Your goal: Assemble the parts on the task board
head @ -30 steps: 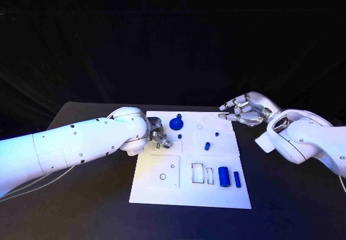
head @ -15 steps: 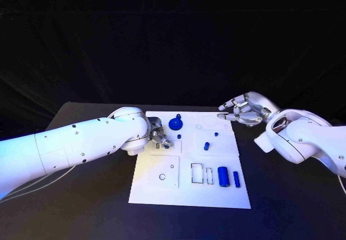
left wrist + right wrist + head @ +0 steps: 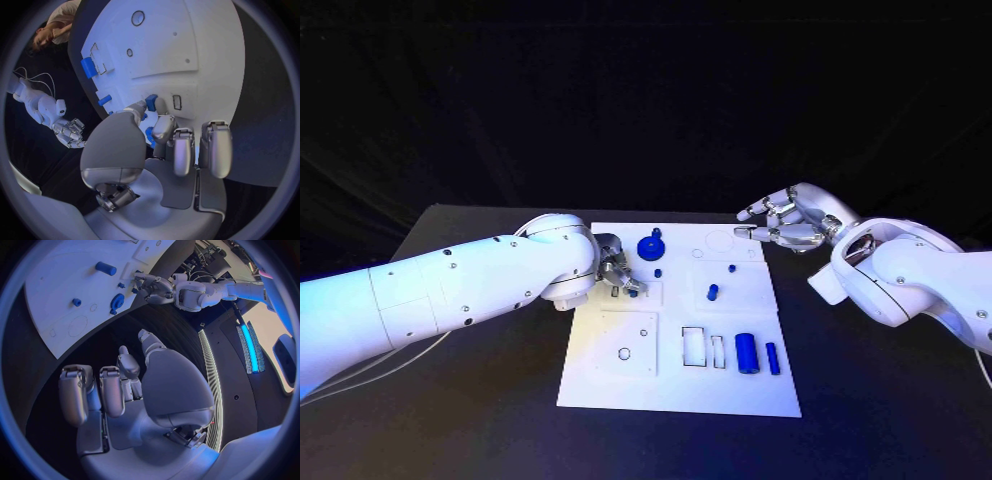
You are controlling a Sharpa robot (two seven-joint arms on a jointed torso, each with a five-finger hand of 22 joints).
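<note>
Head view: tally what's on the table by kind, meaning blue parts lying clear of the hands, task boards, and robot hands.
blue parts clear of the hands: 6
task board: 1
hands, left hand and right hand: 2
Total: 9

head camera overhead, wrist cameras close (task board (image 3: 678,320) shared)

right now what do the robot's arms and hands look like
Both arms are glossy white, rounded shells with small dark screw dots. The left arm is a thick smooth tube with a thin pale cable hanging beneath it; the right arm has a bulbous joint cover. The left hand and right hand are silver metal with segmented fingers and smooth rounded pads.
</note>
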